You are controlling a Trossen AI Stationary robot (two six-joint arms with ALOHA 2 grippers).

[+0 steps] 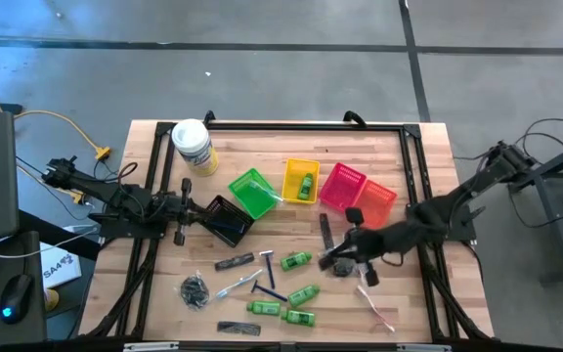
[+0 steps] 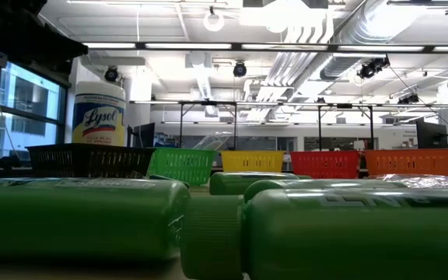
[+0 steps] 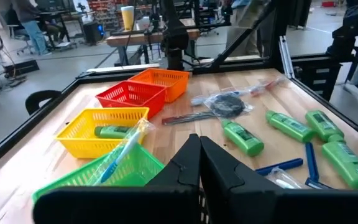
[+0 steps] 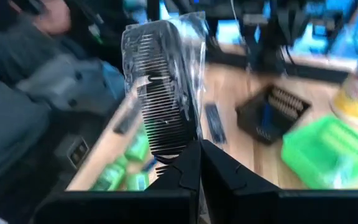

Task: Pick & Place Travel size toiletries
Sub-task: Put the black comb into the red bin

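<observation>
Your stock, largest first.

Counter [image 1: 428, 186]: wooden, black-framed.

Tub [image 1: 193, 146]: white lid, yellow label, upright at your far left corner.

Baskets, five in a rough row across the middle. Black [image 1: 225, 221] sits just in front of the left claw. Green [image 1: 252, 193] holds a wrapped toothbrush [image 3: 122, 152]. Yellow [image 1: 300, 181] holds one green bottle [image 1: 306, 185]. Red [image 1: 341, 186] and orange [image 1: 375, 202] stand side by side, touching.

Left claw [image 1: 186, 207]: clenched on nothing, at the counter's left edge beside the black basket.

Right claw [image 1: 345, 256]: clenched on a wrapped black comb [image 4: 165, 93], which stands up out of the pinched fingers in the right wrist view; it sits right of centre, near the orange basket.

Loose green bottles: one mid-counter [image 1: 296, 259], one nearer you [image 1: 304, 294], two side by side at the near edge [image 1: 282, 312].

Second comb [image 1: 234, 261]: flat, left of the mid-counter bottle. Third comb [image 1: 238, 328]: at the near edge.

Mesh bundle [image 1: 195, 290]: dark, near left.

Razors: one [image 1: 268, 260] beside the second comb, one [image 1: 267, 291] lying below it.

Toothbrushes: one [image 1: 233, 286] right of the mesh, one [image 1: 376, 307] near right, well apart from the rest.
</observation>
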